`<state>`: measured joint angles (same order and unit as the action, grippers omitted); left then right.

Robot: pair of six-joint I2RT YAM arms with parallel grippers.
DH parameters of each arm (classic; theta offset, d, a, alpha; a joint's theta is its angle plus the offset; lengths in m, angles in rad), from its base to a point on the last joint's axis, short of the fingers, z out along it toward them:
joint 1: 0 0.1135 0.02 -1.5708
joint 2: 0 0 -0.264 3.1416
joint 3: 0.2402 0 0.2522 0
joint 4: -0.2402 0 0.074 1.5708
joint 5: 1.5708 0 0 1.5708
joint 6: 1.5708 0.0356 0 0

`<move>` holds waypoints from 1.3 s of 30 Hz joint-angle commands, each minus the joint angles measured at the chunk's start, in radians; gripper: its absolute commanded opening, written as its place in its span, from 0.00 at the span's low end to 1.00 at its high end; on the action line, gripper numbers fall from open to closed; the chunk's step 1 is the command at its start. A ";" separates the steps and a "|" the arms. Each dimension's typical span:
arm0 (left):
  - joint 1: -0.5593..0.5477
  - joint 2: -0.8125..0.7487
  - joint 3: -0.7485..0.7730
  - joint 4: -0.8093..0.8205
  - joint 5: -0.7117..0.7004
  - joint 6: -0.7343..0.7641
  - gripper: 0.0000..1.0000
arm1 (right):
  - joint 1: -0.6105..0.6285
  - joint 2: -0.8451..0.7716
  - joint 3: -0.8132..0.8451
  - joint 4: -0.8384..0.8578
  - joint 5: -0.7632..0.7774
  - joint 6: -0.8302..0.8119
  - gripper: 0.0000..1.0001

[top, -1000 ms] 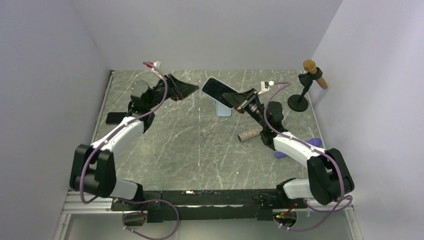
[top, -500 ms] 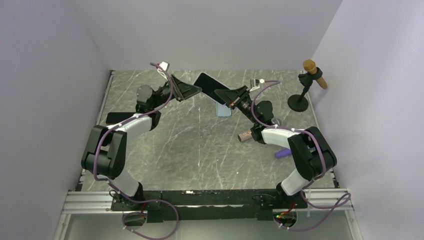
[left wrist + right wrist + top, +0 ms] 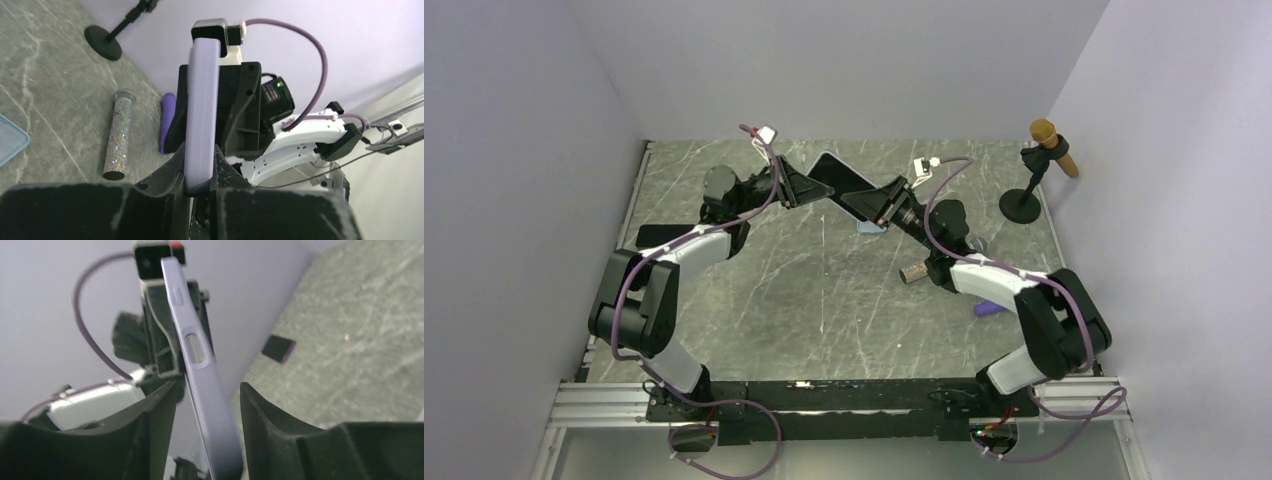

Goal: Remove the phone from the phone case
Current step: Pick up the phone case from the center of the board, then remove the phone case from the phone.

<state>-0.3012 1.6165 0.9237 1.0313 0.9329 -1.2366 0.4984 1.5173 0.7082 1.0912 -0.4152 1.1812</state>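
The left end effector (image 3: 200, 186) is closed narrowly on one end of the lavender phone case (image 3: 201, 110), its two dark fingers (image 3: 165, 181) pressed against the case's flat sides, as the left wrist view shows. The right end effector (image 3: 206, 386) is opening around the opposite end. In the right wrist view the case's edge, with its button bumps, runs up between the padded fingers (image 3: 262, 415), close against the right one, with a wide gap on the left one. The phone (image 3: 836, 178) sits inside the case, its dark screen facing up and toward the far left in the top view. It is held tilted in the air between the two end effectors, above the far middle of the table (image 3: 754, 300). Both arms reach inward from their bases at the near edge and meet there. On the table below the right end effector lies a light blue flat piece (image 3: 871, 227), mostly hidden. Nearer and to the right lies a glittery tube (image 3: 917, 271), and beyond it, nearer the right edge, a purple object (image 3: 990, 307) shows partly behind the right arm. A microphone (image 3: 1054, 143) on a black stand is at the far right corner. A small black flat object (image 3: 656, 236) lies near the left edge.
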 commanded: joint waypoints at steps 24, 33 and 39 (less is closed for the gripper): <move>-0.160 -0.022 0.321 -0.776 0.199 0.687 0.02 | -0.172 -0.179 0.318 -1.005 -0.723 -0.611 0.03; -0.165 -0.040 0.254 -0.604 0.177 0.560 0.74 | -0.175 -0.357 0.089 -0.465 -0.278 -0.222 0.00; -0.210 -0.015 0.311 -0.755 0.191 0.652 0.57 | -0.174 -0.332 0.095 -0.352 -0.112 -0.152 0.00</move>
<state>-0.4789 1.6157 1.1847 0.3222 1.1080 -0.6529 0.3267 1.1915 0.7780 0.4664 -0.6846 0.9043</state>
